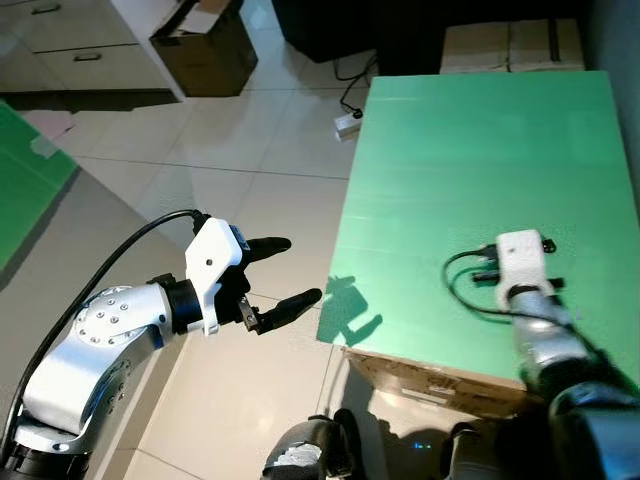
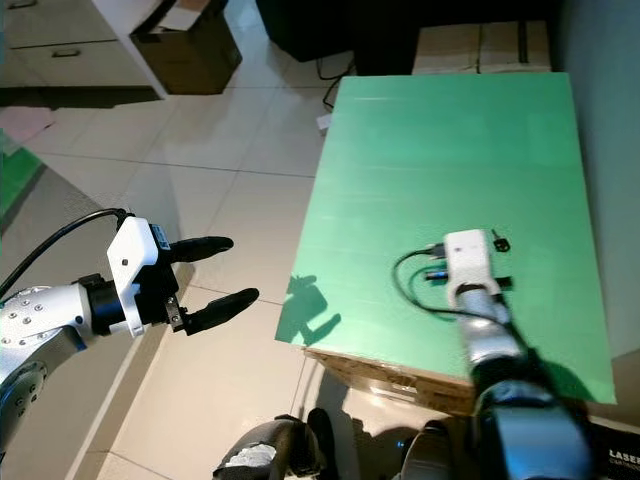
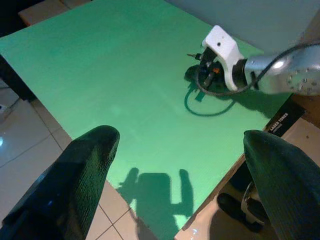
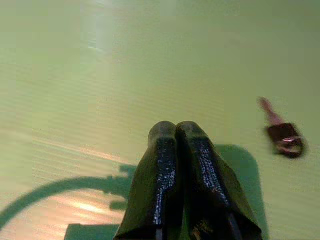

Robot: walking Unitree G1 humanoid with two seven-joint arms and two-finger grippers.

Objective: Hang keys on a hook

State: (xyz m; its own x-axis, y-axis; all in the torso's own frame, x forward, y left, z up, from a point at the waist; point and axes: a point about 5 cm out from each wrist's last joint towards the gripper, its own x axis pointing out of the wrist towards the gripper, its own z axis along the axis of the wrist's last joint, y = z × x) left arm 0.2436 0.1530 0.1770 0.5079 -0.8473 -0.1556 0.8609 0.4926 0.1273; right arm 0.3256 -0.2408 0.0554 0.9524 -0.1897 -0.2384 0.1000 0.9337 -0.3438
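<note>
Left of the table [image 1: 420,150], hovered wide open as left gripper [image 1: 285,272]; over the table, right gripper [image 4: 181,150] pressed shut and empty beside the key [image 4: 282,136]; likely pre-grasp, needing to open and shift onto it.

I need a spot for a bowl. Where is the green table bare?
The green table is bare from its far edge to the right gripper, and along its left edge. It is crowded only around that gripper, where the key lies.
</note>
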